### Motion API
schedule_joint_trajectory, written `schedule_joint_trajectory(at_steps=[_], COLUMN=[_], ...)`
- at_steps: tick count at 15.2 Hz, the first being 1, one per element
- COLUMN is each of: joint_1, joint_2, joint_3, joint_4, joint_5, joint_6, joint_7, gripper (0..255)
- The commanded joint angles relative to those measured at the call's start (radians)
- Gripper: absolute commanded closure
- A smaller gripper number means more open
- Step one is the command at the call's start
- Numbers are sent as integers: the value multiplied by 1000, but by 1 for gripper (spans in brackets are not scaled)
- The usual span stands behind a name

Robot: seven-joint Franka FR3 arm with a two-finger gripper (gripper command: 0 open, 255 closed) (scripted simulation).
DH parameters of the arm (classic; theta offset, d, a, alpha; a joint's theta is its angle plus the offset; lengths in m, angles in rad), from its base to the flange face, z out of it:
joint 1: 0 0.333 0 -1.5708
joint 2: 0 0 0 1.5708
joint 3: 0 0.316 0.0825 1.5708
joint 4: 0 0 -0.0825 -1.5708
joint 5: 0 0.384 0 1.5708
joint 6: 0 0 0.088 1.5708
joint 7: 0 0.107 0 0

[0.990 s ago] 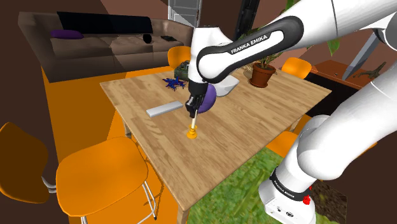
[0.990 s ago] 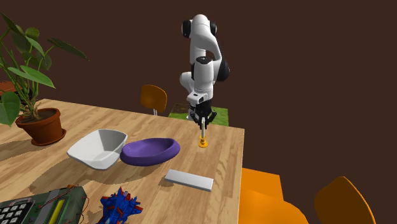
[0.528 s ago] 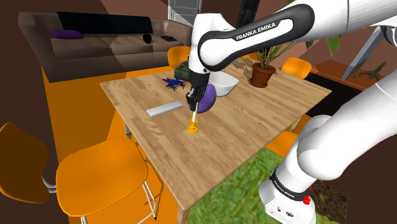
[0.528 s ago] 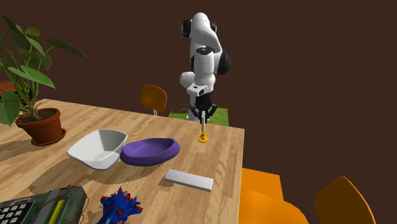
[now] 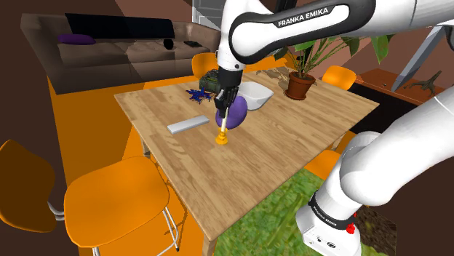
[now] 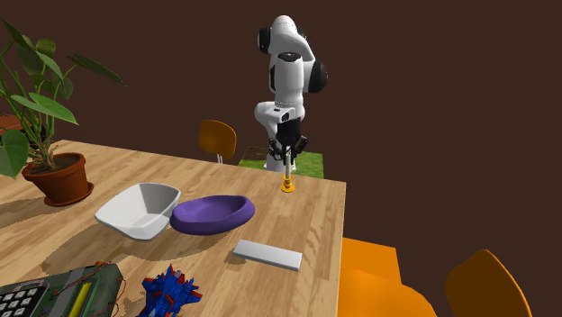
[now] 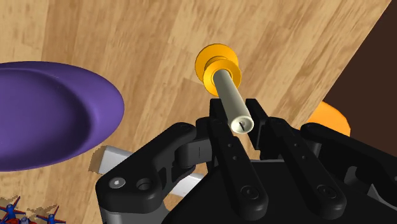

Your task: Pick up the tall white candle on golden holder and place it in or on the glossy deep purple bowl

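A slim white candle (image 5: pixel 222 129) on a golden holder (image 5: pixel 222 140) hangs a little above the wooden table (image 5: pixel 291 138). My black gripper (image 5: pixel 222 120) is shut on the candle's upper part. In the second exterior view the gripper (image 6: pixel 286 162) holds the candle (image 6: pixel 287 173) over the table's far corner, with the holder (image 6: pixel 287 187) off the wood. The wrist view has the candle (image 7: pixel 232 102) clasped between both fingers (image 7: pixel 219 127), its holder (image 7: pixel 218 63) pointing down at the table. The glossy purple bowl (image 5: pixel 234 111) (image 6: pixel 213 213) (image 7: pixel 51 114) rests on the table close beside the gripper.
A white bowl (image 6: pixel 137 210) touches the purple one. A grey flat slab (image 6: pixel 267 255), a blue spiky toy (image 6: pixel 171 288), a dark green device (image 6: pixel 54 293) and a potted plant (image 6: pixel 57 177) share the table. Orange chairs (image 5: pixel 109 200) stand along its edge.
The gripper has risen with the candle in it. The golden holder has come up off the table and drifted slightly toward the purple bowl.
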Motion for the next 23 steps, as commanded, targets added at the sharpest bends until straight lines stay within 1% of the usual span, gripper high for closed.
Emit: schedule_joint_trajectory(at_steps=[1, 16, 23], joint_1=[-1, -3, -64], joint_2=[-5, -28, 91], joint_3=[-2, -8, -107], joint_4=[24, 202, 359], joint_5=[-1, -4, -42], joint_6=[-29, -231, -271], joint_7=[-1, 0, -145], gripper=[255, 255, 255])
